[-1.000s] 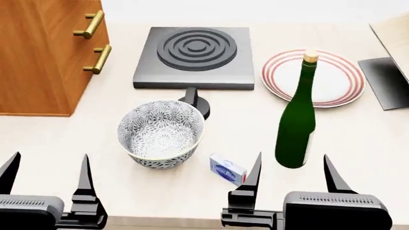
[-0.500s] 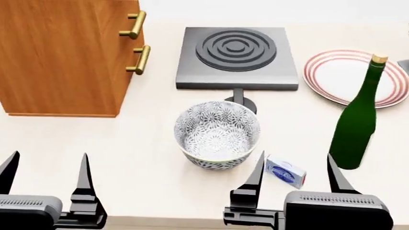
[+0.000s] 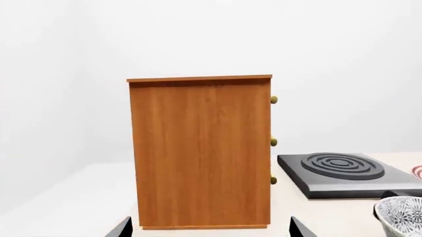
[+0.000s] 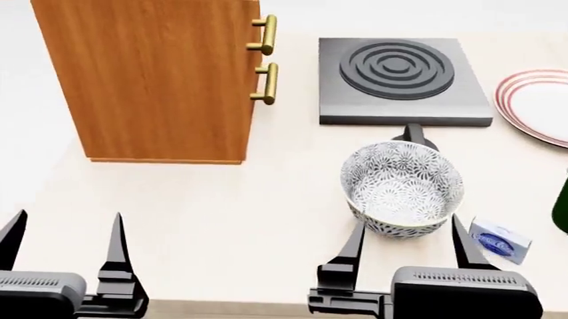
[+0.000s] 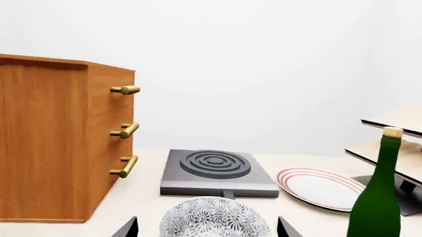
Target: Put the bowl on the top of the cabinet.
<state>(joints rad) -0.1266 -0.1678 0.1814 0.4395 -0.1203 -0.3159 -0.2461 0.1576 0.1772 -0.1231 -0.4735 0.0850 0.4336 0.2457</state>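
Observation:
The bowl (image 4: 404, 188), white with a dense grey leaf pattern, stands upright on the table just beyond my right gripper (image 4: 406, 240), which is open and empty with its fingers either side of the bowl's near wall. The bowl also shows in the right wrist view (image 5: 215, 217) and at the edge of the left wrist view (image 3: 402, 216). The reddish-brown cabinet (image 4: 159, 73) with brass handles stands at the far left; it also shows in the left wrist view (image 3: 201, 148) and the right wrist view (image 5: 49, 138). My left gripper (image 4: 64, 240) is open and empty, in front of the cabinet.
A grey hob (image 4: 401, 78) lies behind the bowl. A red-ringed plate (image 4: 541, 103) is at the right edge. A small blue box (image 4: 499, 240) lies right of the bowl. A green bottle (image 5: 376, 197) and a pale rack (image 5: 396, 138) stand to the right.
The view has shifted left: cabinet, hob and bowl all slid right in the head view, and the bottle has almost left it. The bowl now sits in front of my right gripper.

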